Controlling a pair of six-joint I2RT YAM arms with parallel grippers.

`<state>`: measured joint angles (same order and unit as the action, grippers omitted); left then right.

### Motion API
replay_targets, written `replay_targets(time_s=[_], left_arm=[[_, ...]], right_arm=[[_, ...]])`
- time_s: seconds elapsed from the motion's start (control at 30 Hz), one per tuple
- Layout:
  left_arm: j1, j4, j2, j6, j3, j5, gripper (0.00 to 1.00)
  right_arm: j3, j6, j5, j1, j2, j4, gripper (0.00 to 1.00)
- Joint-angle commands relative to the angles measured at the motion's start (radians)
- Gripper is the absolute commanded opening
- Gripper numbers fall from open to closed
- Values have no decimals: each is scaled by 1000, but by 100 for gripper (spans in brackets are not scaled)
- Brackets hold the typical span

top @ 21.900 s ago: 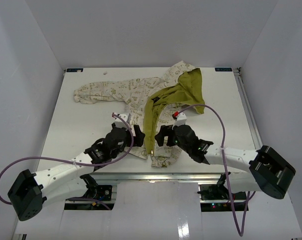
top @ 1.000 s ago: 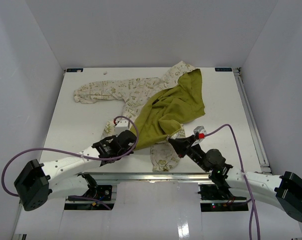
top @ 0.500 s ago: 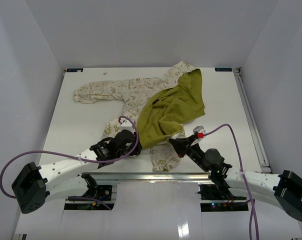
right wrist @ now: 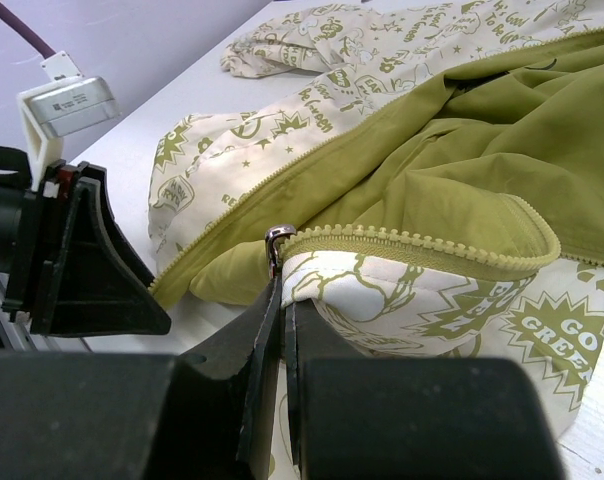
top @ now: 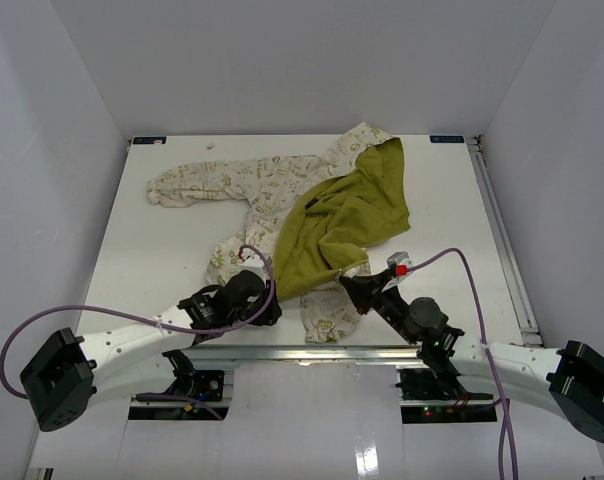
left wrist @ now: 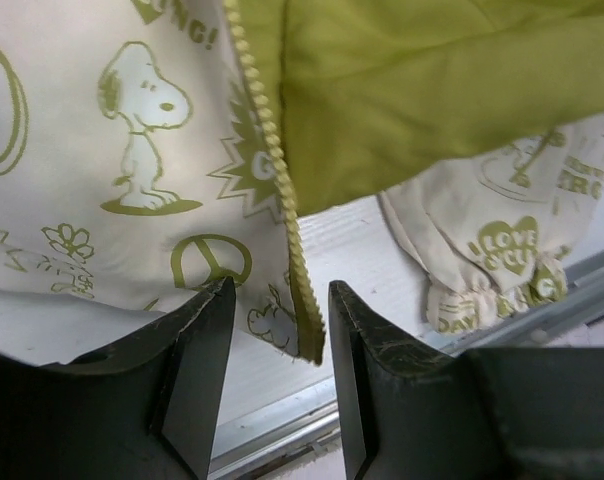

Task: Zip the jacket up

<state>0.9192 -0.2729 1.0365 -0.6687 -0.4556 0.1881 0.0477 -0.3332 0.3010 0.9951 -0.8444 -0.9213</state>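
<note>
The right gripper pinches the jacket beside its zipper slider. The left gripper, half open and empty, straddles the zipper teeth.

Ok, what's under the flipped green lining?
The jacket's cream shell, a zipper row and a cuff peek out at the lining's near edge. The rest beneath is covered.
</note>
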Motion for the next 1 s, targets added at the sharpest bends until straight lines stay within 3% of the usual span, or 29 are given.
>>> replay_targets(time_s=[0.0,0.27,0.37,0.57,0.73,0.97], left_arm=[[6,30,-108,34,2,-73,54],[7,-70,-215,5,-21,-64,58],[7,-98,-260,-43,-28,6,57],[7,-180,-233,-114,-48,131,45],[7,-115,-214,-102,-20,81,42],[7,28,-77,-62,13,-14,47]], right_arm=[[-75,1,34,0,-2,-28,8],[-80,-4,52,-1,-4,-24,8],[-79,-7,55,0,-13,-26,8],[-87,-7,55,-1,3,-24,8],[-89,-9,48,0,12,-24,8],[-88,-10,45,0,8,-24,8]])
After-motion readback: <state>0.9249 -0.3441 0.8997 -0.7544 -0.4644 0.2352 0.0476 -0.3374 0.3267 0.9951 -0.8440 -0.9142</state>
